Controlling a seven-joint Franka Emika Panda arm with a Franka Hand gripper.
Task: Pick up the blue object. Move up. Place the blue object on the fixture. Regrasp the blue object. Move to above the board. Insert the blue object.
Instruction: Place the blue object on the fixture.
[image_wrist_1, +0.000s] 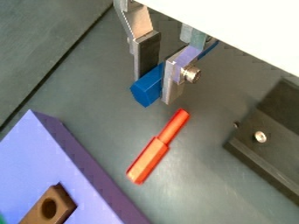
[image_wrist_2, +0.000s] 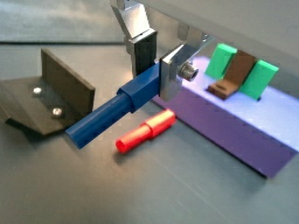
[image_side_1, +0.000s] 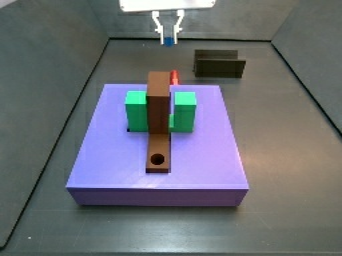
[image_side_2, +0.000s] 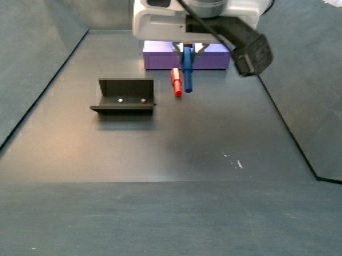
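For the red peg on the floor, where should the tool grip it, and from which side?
Grip the red peg across its thicker half, coming straight down from above. It lies flat on the floor, clear of the board and fixture, so its long sides are open. First the tool must release the blue object.

- The floor (image_side_2: 160, 150) is a flat, matte, dark grey sheet, unevenly lit in both side views.
- Plain grey walls enclose it: in a side view, 1 back wall (image_side_1: 67, 20) and 2 side walls, 1 on each side (image_side_1: 40, 120) (image_side_1: 318, 80).
- Straight seams mark where the floor meets each wall.
- A few pale specks (image_side_2: 230, 157) dot the floor in a side view.
- No strong shadows show; the light is soft.
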